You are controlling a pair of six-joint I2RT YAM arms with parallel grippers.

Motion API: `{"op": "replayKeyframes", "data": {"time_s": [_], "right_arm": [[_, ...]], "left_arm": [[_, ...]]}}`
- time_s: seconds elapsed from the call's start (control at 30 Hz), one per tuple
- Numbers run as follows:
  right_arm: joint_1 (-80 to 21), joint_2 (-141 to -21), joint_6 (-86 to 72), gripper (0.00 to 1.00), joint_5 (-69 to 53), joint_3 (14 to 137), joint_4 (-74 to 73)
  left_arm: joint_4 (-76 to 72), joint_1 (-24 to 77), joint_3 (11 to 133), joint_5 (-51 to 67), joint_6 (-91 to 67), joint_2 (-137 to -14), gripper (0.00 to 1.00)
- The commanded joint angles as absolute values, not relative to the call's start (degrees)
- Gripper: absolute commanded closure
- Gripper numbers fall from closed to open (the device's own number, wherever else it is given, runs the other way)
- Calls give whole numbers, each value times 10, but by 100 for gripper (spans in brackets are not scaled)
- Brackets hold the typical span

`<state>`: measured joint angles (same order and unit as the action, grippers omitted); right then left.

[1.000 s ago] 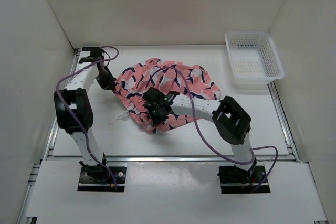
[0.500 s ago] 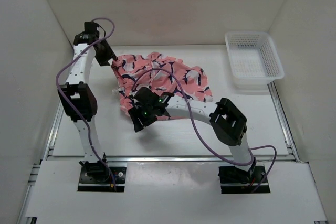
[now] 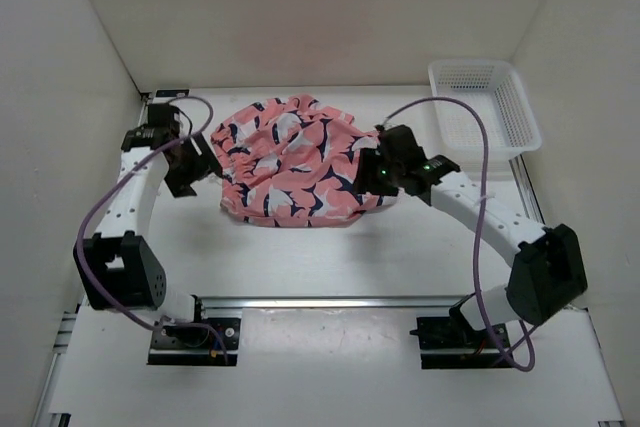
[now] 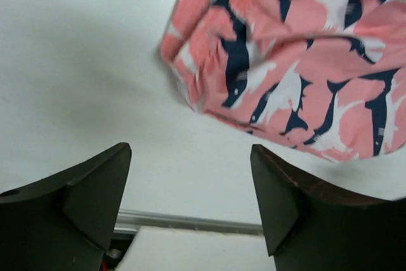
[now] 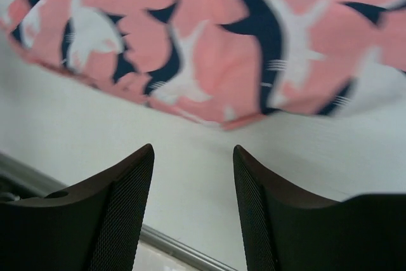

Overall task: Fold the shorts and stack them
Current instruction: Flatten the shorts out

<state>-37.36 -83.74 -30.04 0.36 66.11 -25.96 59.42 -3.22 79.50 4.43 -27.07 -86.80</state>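
White matte table (image 3: 300, 257), white walls around. We see the shorts (image 3: 295, 162), soft and wrinkled, as one rounded heap toward 12 o'clock. The right gripper (image 3: 372, 175) hides their 3 o'clock edge. The left gripper (image 4: 190, 153) stands at 9 o'clock. The left is wide open, the right part open, and both are empty. Half a second ago the right one reached across at 7 o'clock.

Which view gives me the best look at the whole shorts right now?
Top external: it shows the shorts whole, a rumpled heap on the table. The left wrist view catches only one corner, the right wrist view only a close, blurred edge.
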Motion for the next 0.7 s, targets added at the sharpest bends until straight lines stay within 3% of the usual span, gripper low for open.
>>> {"op": "replayKeyframes", "data": {"time_s": [0.0,0.1,0.33,0.43,0.47,0.5,0.57,0.67], "right_arm": [[-327,-810,-324,41,-30,597,-266],[-277,-795,-324,40,-47,576,-261],[-202,-772,-323,34,-89,544,-273],[-154,-777,-341,34,-135,523,-263],[-144,-787,-358,33,-175,517,-254],[-128,-795,-370,33,-196,511,-236],[-116,-823,-408,33,-231,494,-208],[-122,-855,-448,31,-259,489,-153]], "left_arm": [[521,-29,707,106,-296,-846,11],[504,-29,700,122,-291,-898,18],[485,-9,712,107,-296,-1000,18],[478,-4,712,97,-296,-1030,24],[473,-4,712,97,-296,-1047,31],[473,-4,720,97,-291,-1055,57],[473,-4,729,86,-291,-1060,90],[473,-4,734,86,-296,-1043,90]]}}
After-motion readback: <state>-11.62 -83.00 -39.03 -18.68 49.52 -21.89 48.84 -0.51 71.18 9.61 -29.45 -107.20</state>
